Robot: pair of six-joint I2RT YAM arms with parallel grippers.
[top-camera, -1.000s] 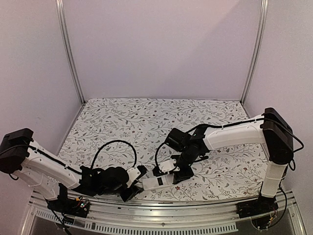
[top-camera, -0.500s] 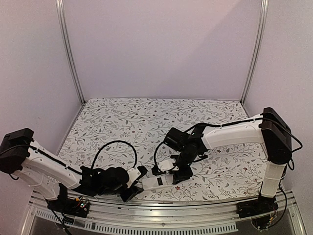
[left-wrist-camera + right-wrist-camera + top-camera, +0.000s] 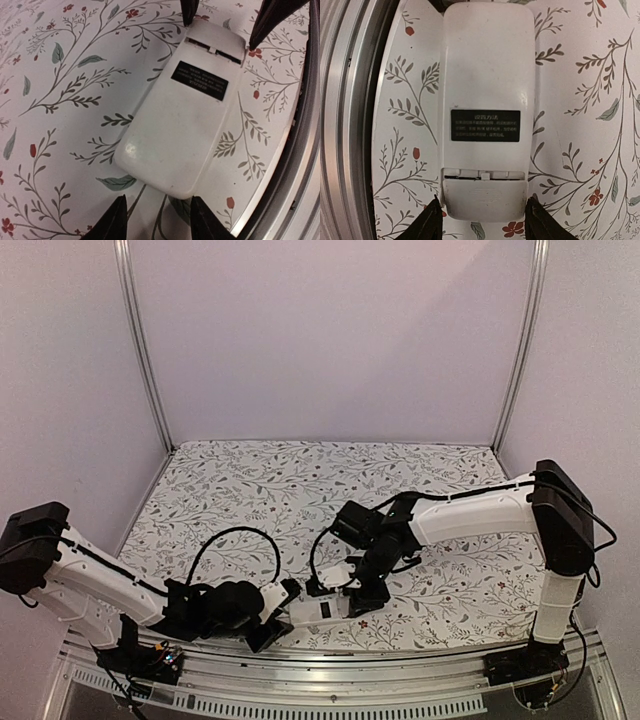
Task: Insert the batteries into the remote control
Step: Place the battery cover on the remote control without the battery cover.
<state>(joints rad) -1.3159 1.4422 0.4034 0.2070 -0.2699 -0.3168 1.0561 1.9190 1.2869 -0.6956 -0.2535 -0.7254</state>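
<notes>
Remote control [image 3: 322, 608] lies back-up on the floral table [image 3: 300, 480] by its near edge, long axis left–right between both hands. Left hand [image 3: 161, 220]: jaws apart, nothing between them, the remote's rounded end just off the tips. Right hand [image 3: 483, 222] straddles the other end, fingers close beside the ribbed battery cover [image 3: 485, 201]; gripping or clear, cannot tell. Glossy white plastic, black label [image 3: 485, 125]. Batteries not in sight.

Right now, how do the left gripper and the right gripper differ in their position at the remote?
The left gripper sits at the remote's plain rounded end; the right gripper straddles the end with the battery cover. The left gripper barely reaches the remote's tip; the right gripper flanks the cover on both sides. Both stand with jaws apart; contact is unclear.
</notes>
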